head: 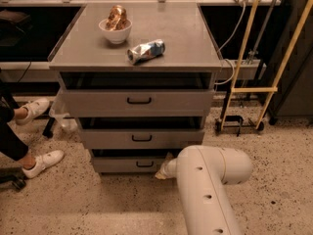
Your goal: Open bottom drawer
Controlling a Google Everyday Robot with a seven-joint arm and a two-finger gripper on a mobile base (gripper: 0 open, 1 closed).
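The bottom drawer [128,164] is the lowest and shortest grey front of the metal cabinet, with a small black loop handle [144,164] at its centre. A dark gap shows above its front panel. My gripper [162,172] is low by the floor at the drawer's right end, just right of the handle. It is mostly hidden behind my white arm [208,190], which reaches in from the bottom right. Only a tan tip shows against the drawer front.
The middle drawer [142,138] and the tall top drawer [139,101] sit above. On the cabinet top stand a white bowl [116,28] of food and a crushed can [145,51]. A person's white shoes [43,162] are at left, and a yellow-framed cart [254,89] at right.
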